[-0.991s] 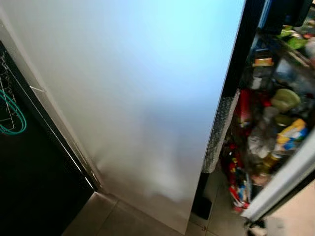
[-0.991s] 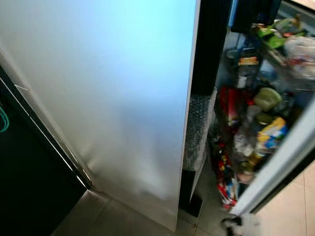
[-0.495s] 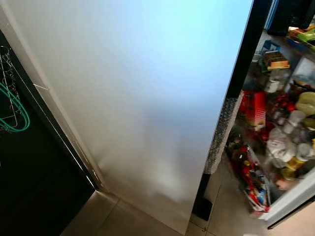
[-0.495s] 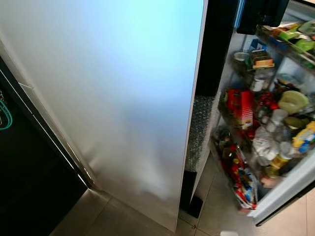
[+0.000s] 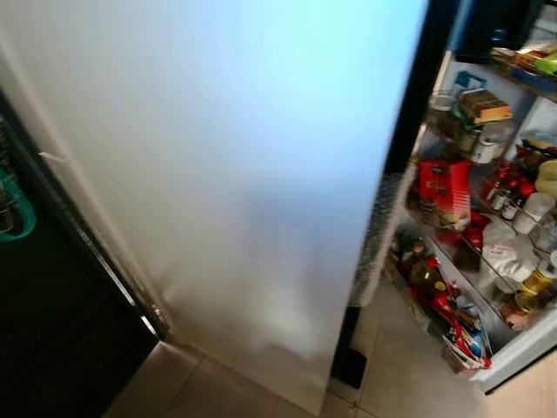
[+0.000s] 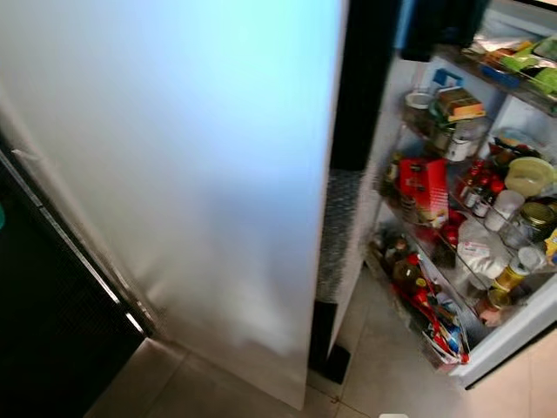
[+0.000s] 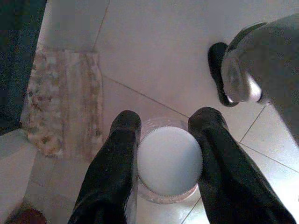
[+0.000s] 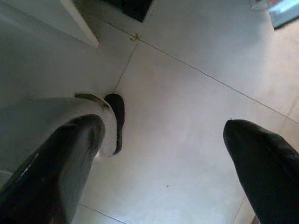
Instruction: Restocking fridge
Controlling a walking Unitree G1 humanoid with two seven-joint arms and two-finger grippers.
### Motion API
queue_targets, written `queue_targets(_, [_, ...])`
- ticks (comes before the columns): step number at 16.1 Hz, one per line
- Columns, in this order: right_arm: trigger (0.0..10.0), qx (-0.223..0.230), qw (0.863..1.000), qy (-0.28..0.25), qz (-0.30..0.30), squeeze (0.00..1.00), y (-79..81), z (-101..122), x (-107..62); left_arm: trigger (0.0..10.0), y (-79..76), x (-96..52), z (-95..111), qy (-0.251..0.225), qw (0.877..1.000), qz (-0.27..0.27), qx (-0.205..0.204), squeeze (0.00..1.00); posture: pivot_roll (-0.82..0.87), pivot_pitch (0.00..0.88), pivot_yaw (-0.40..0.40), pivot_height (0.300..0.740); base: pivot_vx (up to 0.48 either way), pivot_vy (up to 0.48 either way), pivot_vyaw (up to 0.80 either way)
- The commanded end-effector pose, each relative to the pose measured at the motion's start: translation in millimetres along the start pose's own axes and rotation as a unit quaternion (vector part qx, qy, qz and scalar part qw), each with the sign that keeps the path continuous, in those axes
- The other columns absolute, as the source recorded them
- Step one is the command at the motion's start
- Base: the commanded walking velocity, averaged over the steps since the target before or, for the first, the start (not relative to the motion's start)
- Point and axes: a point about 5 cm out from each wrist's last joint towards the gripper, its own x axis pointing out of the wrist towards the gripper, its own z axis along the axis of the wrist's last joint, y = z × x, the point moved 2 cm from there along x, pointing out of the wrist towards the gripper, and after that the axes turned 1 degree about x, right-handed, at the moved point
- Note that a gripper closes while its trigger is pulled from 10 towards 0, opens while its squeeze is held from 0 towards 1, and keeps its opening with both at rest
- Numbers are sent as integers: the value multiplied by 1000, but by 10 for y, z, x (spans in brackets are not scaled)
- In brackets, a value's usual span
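Observation:
In the left wrist view my left gripper is shut on a clear jar with a white ribbed lid, held above the tiled floor. My right gripper hangs open over the floor with nothing between its fingers. Ahead stands the fridge: a tall frosted panel stands in front of its left side, and the right side is open. The open side shows packed shelves with a red carton, bottles, jars and tubs.
A black cabinet stands at the left, close beside the frosted panel. A strip of bubble wrap runs down the dark centre post. A patterned mat lies on the pale tiles, near my own grey leg.
The edge of the fridge's right door has gone further right, and more of the shelves show. The view has shaken a little; the frosted panel stays where it was.

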Motion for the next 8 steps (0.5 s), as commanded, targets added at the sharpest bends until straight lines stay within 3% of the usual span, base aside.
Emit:
queue_targets(1, [10000, 8, 1000, 8, -8, 0, -33, -32, -4, 10000, 1, -4, -24, 5, 1000, -3, 8, 0, -85, 0, 37, 740, 0, -244, 0])
queue_targets(6, [10000, 1, 1000, 12, -3, 0, -29, 0, 4, 10000, -24, 0, -16, 6, 1000, -8, 13, 0, -85, 0, 38, 740, 0, 0, 0])
queue_targets(8, [10000, 2, 1000, 8, -3, 0, -20, 49, 13, 10000, -31, 7, 10, 4, 1000, -10, 16, 0, -95, 0, 44, 740, 0, -240, 0])
